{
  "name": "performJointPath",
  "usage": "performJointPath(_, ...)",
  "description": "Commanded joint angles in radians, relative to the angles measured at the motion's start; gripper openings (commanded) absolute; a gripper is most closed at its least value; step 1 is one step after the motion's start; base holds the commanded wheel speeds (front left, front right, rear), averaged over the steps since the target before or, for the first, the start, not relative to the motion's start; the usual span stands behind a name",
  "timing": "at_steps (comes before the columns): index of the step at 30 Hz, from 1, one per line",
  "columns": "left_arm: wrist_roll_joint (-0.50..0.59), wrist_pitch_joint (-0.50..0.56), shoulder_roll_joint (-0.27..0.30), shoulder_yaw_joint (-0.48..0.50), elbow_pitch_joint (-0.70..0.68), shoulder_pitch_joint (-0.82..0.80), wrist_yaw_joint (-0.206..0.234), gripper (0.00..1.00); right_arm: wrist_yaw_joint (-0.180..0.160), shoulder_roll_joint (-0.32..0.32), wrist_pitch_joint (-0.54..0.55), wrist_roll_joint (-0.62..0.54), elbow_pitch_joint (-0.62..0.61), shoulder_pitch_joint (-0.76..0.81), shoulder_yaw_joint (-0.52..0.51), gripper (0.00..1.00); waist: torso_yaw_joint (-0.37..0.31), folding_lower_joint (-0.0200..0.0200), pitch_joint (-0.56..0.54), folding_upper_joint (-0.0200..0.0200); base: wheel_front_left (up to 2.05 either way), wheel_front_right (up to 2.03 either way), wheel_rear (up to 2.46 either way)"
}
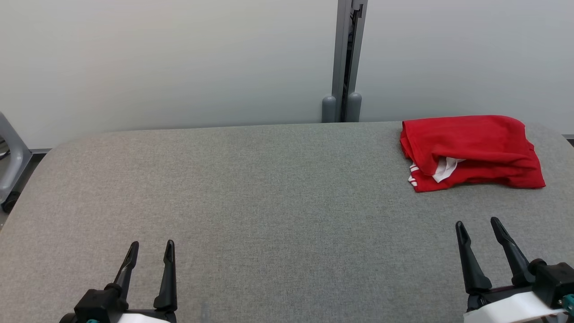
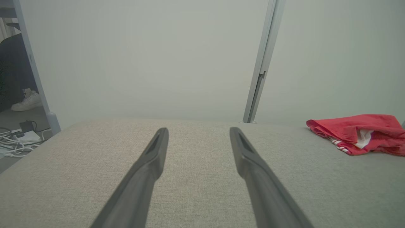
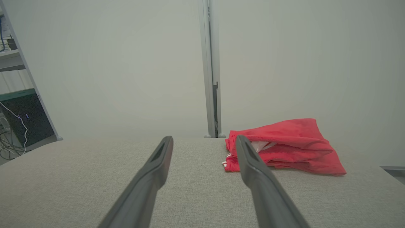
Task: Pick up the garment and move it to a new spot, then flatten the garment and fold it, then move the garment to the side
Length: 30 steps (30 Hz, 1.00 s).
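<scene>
My left pincer (image 1: 152, 244) sits at the lower left of the head view, its two dark fingers spread apart and holding nothing, tips pointing up the frame over bare grey cloth. My right pincer (image 1: 477, 222) sits at the lower right, released as well, fingers parted and leaning slightly to the left, nothing between them. Both hover well above the counter (image 1: 269, 202), which is covered in grey woven fabric with rounded far corners.

The garment (image 1: 471, 148) lies in the upper right of the head view, on the counter near its far edge, straight up the frame from my right pincer and well apart from my left. It is red, bunched into a loose folded heap, with a white patch and white stripes showing at its lower left side. In the right wrist view it lies just past my right finger's tip.

Behind the counter stands a pale wall (image 1: 179, 58) with a grey upright post (image 1: 345, 58) at top centre. In the left wrist view, cables (image 2: 12, 145) and a white shoe (image 2: 28, 101) lie on the floor at the left edge.
</scene>
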Motion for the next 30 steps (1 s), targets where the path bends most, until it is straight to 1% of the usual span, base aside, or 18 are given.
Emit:
performJointPath(1,0.005,-0.001,0.003,0.006,0.001,-0.015,-0.006,1.0,0.0,-0.004,-0.005,0.004,0.004,-0.008,0.0,1.0,0.001,0.0,0.0,0.0,0.0,0.0,0.0)
performJointPath(8,0.0,-0.001,0.002,0.007,0.007,-0.014,-0.012,1.0,0.0,-0.002,-0.005,0.004,0.005,-0.009,0.0,1.0,0.0,0.0,0.0,0.0,0.0,0.0,0.0)
performJointPath(9,-0.001,0.0,-0.001,0.003,0.007,0.0,-0.009,0.0,0.0,0.001,0.0,0.0,0.001,0.0,0.0,0.0,0.0,0.0,0.0,0.0,0.0,0.0,0.0)
performJointPath(14,-0.008,0.008,-0.009,0.0,0.055,0.029,-0.009,0.0,0.0,0.014,0.005,0.007,0.038,0.03,0.012,0.0,0.0,0.0,0.0,0.0,0.0,0.0,0.0)
performJointPath(30,-0.296,0.133,-0.007,0.057,0.062,-0.025,-0.024,0.0,0.0,0.026,0.034,0.296,0.011,0.031,0.005,0.0,-0.002,0.0,0.008,0.0,0.0,0.0,0.0)
